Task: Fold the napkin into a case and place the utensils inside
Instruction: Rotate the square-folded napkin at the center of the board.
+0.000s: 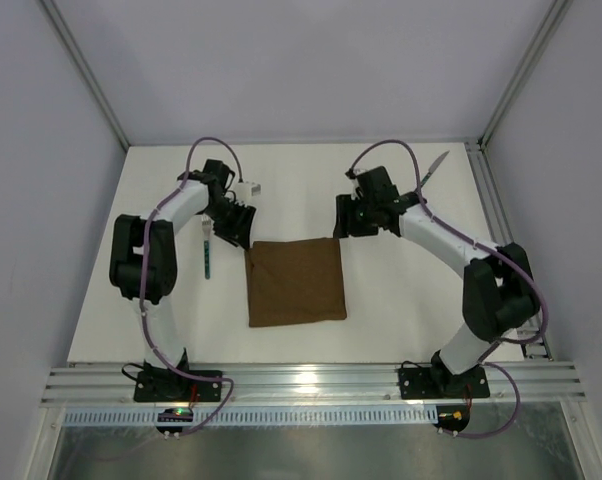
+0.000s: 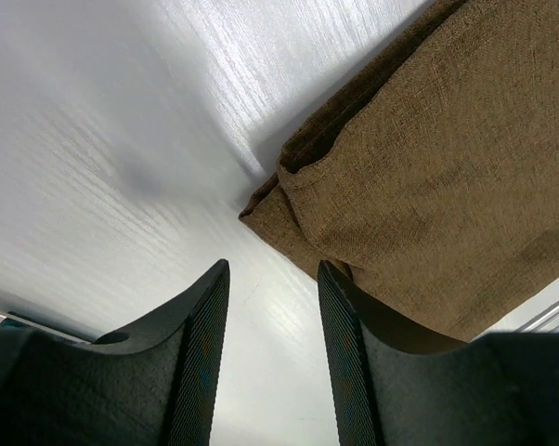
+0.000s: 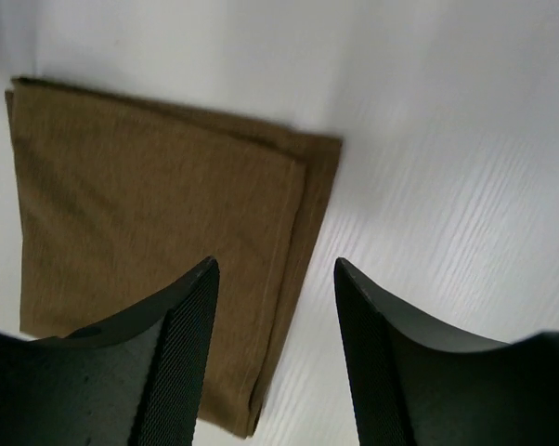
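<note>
Fork [image 1: 208, 250]: lay flat on the white table [image 1: 401, 300], left of the middle in the top view, pale end toward the top of the frame. Near the napkin, not touching it.
Left gripper [image 1: 233, 236]: hung low by the napkin's upper left corner. Fingers [image 2: 201, 353] a little way apart, with nothing between them.
Napkin [image 1: 296, 282]: brown, folded, lay flat in the middle of the top view. Layers showed at the corners.
Right gripper [image 1: 341, 222]: hung by the napkin's upper right corner. Fingers [image 3: 182, 362] spread apart, holding nothing.
Knife [image 1: 433, 168]: lay slanted at the upper right of the top view, well apart from the napkin.
</note>
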Tool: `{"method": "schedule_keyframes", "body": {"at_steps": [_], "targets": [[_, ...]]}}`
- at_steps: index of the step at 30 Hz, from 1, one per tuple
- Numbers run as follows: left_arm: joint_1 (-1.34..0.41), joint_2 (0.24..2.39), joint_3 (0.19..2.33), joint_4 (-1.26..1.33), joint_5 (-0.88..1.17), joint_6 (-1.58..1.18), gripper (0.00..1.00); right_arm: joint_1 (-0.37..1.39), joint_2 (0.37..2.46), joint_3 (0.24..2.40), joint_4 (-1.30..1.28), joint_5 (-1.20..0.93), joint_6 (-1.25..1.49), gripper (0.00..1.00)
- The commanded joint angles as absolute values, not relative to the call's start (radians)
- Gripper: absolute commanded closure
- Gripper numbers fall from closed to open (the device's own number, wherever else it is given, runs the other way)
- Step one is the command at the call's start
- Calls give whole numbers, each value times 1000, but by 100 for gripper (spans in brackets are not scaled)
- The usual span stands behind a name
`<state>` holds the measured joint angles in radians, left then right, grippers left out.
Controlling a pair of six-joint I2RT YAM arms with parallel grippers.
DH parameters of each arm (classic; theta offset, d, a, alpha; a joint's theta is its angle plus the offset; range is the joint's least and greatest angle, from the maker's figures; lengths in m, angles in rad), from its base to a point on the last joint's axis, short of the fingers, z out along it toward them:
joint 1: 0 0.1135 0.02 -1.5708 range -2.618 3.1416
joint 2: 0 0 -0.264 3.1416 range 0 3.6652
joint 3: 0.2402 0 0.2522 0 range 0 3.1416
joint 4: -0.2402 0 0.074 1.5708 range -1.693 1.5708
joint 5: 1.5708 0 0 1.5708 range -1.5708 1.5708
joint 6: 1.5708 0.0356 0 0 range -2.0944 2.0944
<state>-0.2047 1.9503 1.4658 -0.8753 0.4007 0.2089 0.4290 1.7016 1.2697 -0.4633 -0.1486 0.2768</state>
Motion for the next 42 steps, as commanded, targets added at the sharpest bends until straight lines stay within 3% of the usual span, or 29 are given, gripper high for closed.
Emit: {"method": "schedule_keyframes", "body": {"at_steps": [1,8,16,21,25,26,30,34,37,39,42], "targets": [[-201,1970,1453,-847,449,181,54,533,1588,1116,-456,-159,365,42],[-202,1933,1393,-825,453,183,53,604,1468,844,-394,-164,534,40],[-199,1890,1378,-838,425,195,53,626,1462,735,-325,-222,583,42],[-178,1868,1384,-847,428,190,53,618,1544,747,-273,-218,571,67],[-155,1859,1388,-865,419,195,53,568,1634,822,-267,-213,532,96],[-149,1858,1388,-865,416,196,53,546,1658,839,-270,-213,508,96],[-118,1858,1393,-851,390,192,53,430,1725,974,-311,-238,425,96],[-113,1856,1393,-833,371,180,60,370,1836,1200,-380,-241,335,96],[-115,1850,1364,-827,385,161,62,354,1913,1291,-449,-238,261,78],[-118,1845,1341,-818,402,146,61,354,1893,1331,-497,-184,232,59],[-129,1819,1287,-729,376,85,60,371,1794,1281,-500,-61,233,52]]}}
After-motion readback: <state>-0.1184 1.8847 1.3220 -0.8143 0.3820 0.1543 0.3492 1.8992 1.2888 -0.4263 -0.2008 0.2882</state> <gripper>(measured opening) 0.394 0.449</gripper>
